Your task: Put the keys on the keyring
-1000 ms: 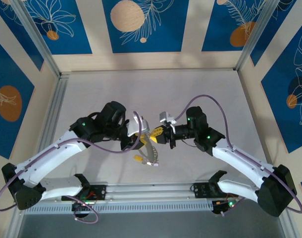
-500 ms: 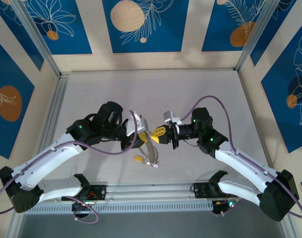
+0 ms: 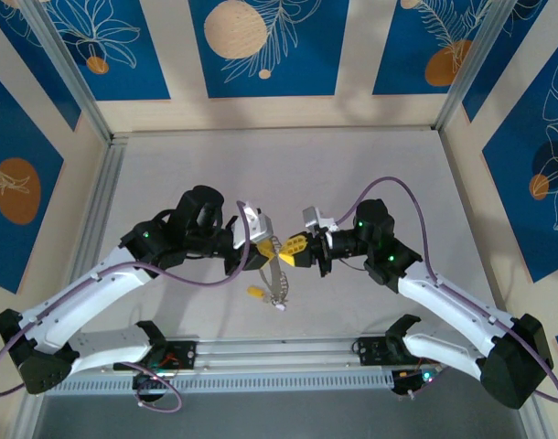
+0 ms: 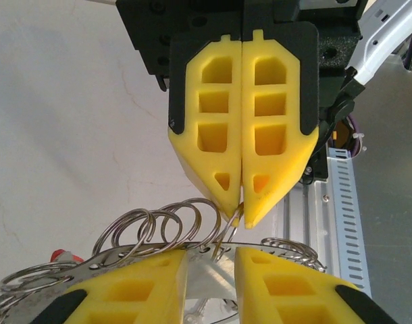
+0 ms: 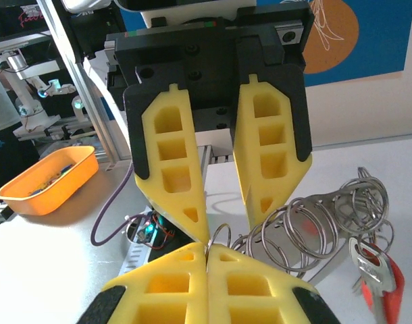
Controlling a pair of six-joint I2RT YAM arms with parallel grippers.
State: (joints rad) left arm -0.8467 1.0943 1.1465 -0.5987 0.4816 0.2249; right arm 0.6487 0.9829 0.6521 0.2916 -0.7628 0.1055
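Grippers meet tip to tip in mid-air above a pale grey surface (image 3: 352, 165). We see the right gripper (image 5: 206, 250) with its yellow fingers pressed together, pinching a small steel split ring (image 5: 220, 236) that stands up from their tips. Facing it, the left gripper (image 4: 211, 256) has its yellow fingers apart, one on either side of that ring, and we see nothing clamped between them.

Just beside the tips runs the large flat grey metal keyring (image 4: 135, 253), threaded with a row of other steel split rings (image 5: 307, 229). The small metal keys (image 5: 366, 266) hang from these below the grippers. One has a red plastic tag (image 5: 390, 287), another a yellow plastic tag (image 3: 254, 293). We cannot tell whether they touch the surface.

We judge the step in hand to be the left gripper taking hold next to the pinched ring. To do it well, the right gripper should keep its pinch firm and level. The left gripper should close squarely on the flat metal band, not on a bundle of rings. Both wrists should move slowly so the hanging keys do not swing and twist the loop out of line.
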